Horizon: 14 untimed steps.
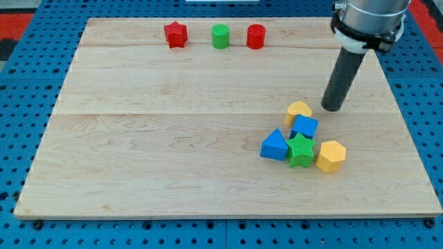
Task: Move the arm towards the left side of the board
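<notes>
My tip (333, 108) rests on the wooden board (173, 152) at the view's right, just right of and slightly above a yellow heart-shaped block (299, 111), with a small gap between them. Below it lies a cluster: a blue cube (304, 127), a blue triangular block (275, 145), a green star (300, 150) and a yellow hexagon (331, 155). Along the view's top stand a red star (176, 34), a green cylinder (220, 36) and a red cylinder (256, 36).
The board lies on a blue perforated table (21, 138). The arm's grey body (367, 21) hangs over the board's top right corner.
</notes>
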Motion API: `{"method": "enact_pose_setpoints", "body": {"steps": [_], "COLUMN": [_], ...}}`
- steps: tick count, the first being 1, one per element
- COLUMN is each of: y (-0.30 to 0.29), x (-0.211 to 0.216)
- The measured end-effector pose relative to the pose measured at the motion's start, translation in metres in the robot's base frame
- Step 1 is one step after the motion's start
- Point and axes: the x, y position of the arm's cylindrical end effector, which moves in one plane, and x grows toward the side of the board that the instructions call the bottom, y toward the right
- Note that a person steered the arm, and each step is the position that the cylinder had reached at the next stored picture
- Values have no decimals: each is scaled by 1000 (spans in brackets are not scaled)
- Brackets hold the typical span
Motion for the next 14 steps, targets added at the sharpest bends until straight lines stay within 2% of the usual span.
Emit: {"method": "enact_pose_setpoints", "body": {"steps": [5,7,8,9,10,11,13,14], "y": [2,2,-70,-142,-156,-222,-436,-441], "x": [-36,-37,-30,5,5,-11,-68,-69]}}
